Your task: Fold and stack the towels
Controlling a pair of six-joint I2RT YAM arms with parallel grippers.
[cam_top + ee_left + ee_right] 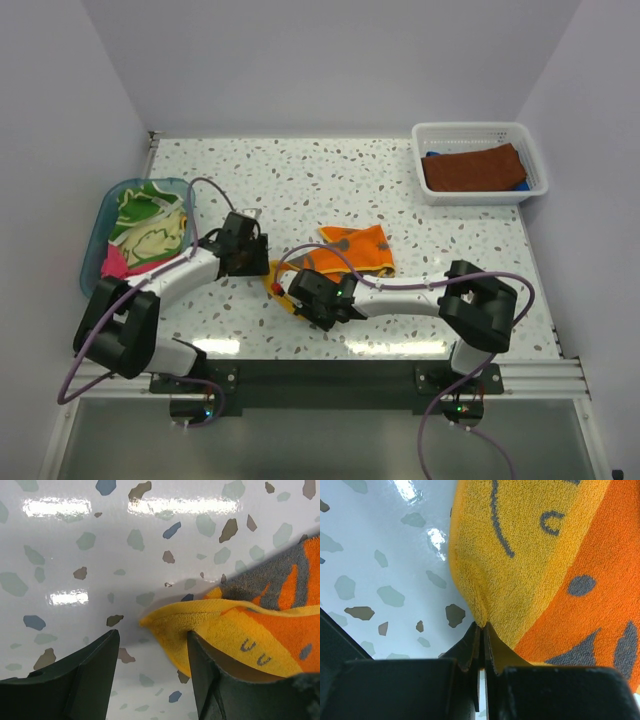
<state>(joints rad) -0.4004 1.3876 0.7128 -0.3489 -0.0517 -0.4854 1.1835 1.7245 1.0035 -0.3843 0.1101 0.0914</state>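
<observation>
Orange-and-yellow terry is all the action here. The right gripper (481, 630) is squeezed fully closed on a pinch of the orange towel's (545, 555) yellow hem. The left gripper (152, 640) is spread apart and holding nothing. One yellow corner of that towel pokes into the gap, right up against the finger (212, 680) on the towel's side and well clear of the other one.

From above, both grippers sit at the towel's near-left end, the left one just beside the corner and the right one on the near edge. The towel lies rumpled on the speckled table (300, 180), its long axis running from that corner off to the far right.

Well away from the towel, a rust brown towel (472, 167) lies in the white basket (470, 130) up to its right. A green/yellow towel (145, 225) sits in the teal tub (95, 245) off to its left.

My guess is it all hangs on that corner. It's inside the left jaws but off-centre, so closing might only catch the tip.
</observation>
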